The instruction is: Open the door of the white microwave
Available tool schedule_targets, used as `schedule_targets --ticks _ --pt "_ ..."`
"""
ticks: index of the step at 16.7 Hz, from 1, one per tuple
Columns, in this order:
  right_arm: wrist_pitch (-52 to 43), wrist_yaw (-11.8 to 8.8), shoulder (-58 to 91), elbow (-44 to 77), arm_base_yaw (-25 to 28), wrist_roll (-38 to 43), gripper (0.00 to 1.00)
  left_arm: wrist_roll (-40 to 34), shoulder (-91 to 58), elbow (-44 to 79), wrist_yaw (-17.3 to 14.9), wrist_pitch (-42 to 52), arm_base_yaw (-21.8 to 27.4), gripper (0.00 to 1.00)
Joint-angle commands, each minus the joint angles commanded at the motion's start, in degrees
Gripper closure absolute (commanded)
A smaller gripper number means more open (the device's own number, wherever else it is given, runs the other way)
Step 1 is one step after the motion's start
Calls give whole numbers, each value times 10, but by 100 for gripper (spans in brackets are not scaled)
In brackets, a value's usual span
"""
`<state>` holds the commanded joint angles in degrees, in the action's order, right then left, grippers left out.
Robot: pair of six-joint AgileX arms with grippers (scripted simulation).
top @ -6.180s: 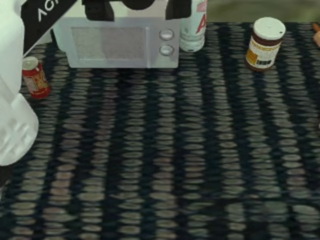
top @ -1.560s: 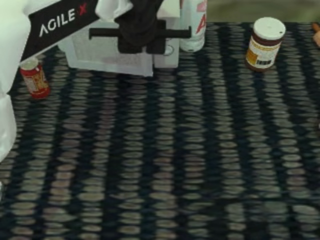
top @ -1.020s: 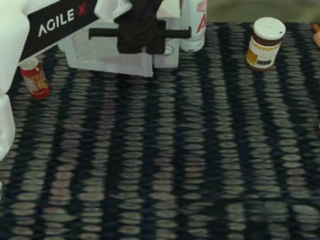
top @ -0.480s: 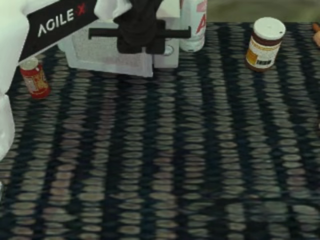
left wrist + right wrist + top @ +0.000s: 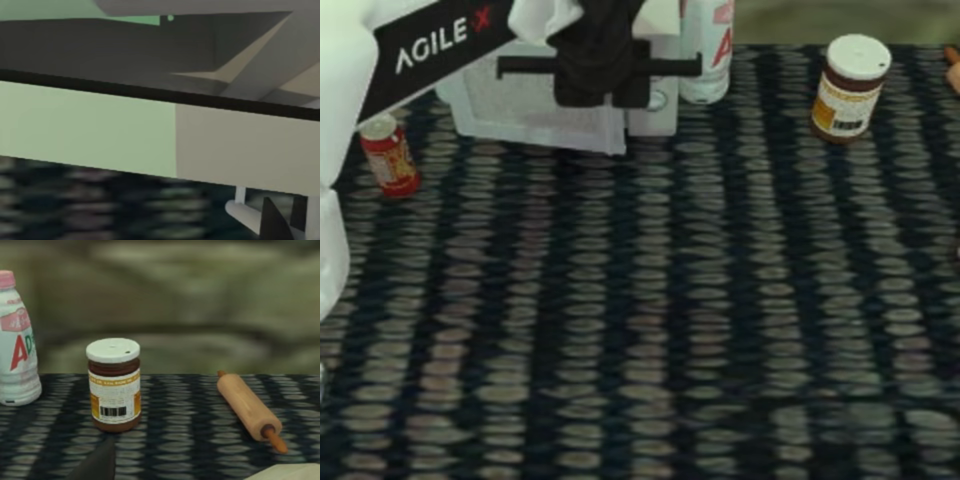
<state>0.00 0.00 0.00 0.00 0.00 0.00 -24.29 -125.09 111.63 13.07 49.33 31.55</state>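
Observation:
The white microwave (image 5: pixel 655 115) stands at the table's far left, partly under my left arm. Its door (image 5: pixel 520 115), with the grey mesh window, is ajar: the edge beside the knobs sticks out a little toward the front. My left gripper (image 5: pixel 602 68) hangs in front of that edge. In the left wrist view pale microwave panels (image 5: pixel 100 130) fill the frame, and the gripper (image 5: pixel 286 225) is shut on the door's round bar handle (image 5: pixel 246 212). My right gripper is out of the top view; one dark finger (image 5: pixel 100 465) shows in its wrist view, holding nothing.
A red can (image 5: pixel 390 155) stands left of the microwave and a white bottle with red letters (image 5: pixel 705 50) right of it. A brown jar with a white lid (image 5: pixel 848 88) is farther right, and a wooden rolling pin (image 5: pixel 247 407) beyond it.
Since the earliest frame my left gripper has come down to the microwave's front and the door has swung slightly ajar. Over the last second and a half nothing visibly moves.

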Motion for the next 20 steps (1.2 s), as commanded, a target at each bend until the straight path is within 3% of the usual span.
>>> schedule_targets --ticks 8,20 --pt "0 0 0 0 0 0 0 55 53 -79 -24 -40 -11 100" --pt "0 0 0 0 0 0 0 56 54 -80 -24 -41 -11 100"
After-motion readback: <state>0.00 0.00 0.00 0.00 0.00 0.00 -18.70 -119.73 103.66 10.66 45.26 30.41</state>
